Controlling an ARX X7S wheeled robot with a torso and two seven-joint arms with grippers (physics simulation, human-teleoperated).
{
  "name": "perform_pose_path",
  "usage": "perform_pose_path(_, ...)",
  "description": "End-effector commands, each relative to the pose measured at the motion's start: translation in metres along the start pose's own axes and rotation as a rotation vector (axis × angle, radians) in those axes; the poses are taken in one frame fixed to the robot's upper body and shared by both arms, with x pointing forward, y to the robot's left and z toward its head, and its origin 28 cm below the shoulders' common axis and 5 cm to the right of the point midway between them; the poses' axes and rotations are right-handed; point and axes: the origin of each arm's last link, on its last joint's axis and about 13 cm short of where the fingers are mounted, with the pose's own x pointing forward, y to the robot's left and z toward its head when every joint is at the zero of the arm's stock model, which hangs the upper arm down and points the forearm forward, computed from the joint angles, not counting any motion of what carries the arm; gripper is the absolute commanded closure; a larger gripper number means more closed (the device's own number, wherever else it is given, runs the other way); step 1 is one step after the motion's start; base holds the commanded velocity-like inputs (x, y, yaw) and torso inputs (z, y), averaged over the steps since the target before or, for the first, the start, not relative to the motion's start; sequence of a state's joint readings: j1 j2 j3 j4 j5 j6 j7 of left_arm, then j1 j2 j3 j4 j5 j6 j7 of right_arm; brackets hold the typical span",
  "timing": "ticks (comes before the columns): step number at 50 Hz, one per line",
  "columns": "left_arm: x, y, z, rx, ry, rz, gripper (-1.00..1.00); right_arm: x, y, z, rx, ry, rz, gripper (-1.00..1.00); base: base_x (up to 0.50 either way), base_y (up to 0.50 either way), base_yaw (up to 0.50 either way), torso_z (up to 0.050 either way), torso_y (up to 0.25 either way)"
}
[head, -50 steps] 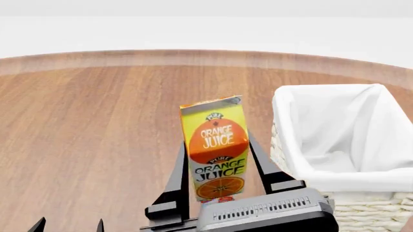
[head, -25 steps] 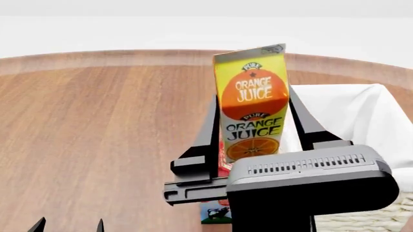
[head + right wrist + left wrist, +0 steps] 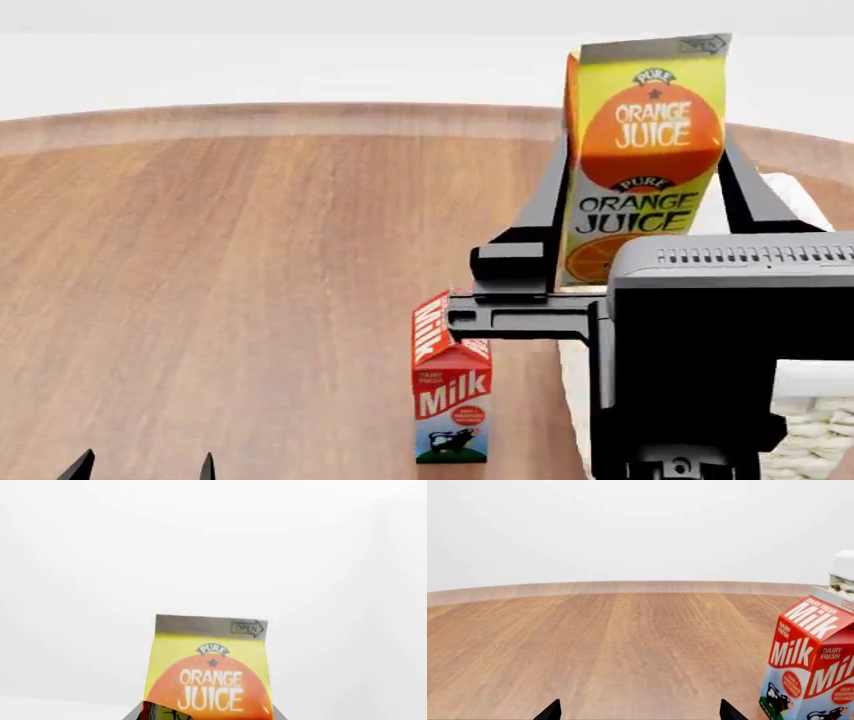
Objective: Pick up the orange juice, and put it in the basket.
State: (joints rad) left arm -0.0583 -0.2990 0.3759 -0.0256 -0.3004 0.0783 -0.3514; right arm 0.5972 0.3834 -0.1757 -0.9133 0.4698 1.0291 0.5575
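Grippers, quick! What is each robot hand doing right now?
Left gripper: open, holding nothing.
Right gripper: closed on the orange juice, lifted high.

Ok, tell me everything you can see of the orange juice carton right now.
The orange juice is a tall yellow and orange gable-top carton, looks like printed card, upright, its flat grey top seam marked OPEN. The right gripper clamps its lower part, one dark finger on each side, holding it above the table, higher than the milk carton.
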Motion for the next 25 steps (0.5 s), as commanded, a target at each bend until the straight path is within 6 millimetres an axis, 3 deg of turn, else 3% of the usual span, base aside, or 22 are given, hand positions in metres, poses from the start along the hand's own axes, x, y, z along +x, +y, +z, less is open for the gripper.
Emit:
perform_pose_path(1,0.000,0.000,0.000,0.000,0.000,0.000,-1.00,0.014,-0.017,-0.003,-0.016,-0.002,-0.081,1.00,0.00,0.00,0.00,0.000,0.010)
perform_pose_path(11,0.000,0.000,0.000,0.000,0.000,0.000,-1.00,0.020,-0.024,-0.009,-0.025,0.018,-0.112,1.00,0.00,0.00,0.00,0.000,0.000)
perform_pose_path(25,0.000,0.000,0.000,0.000,0.000,0.000,-1.00,0.031,-0.026,-0.038,-0.044,0.071,-0.152,1.00,0.00,0.00,0.00,0.001,0.001)
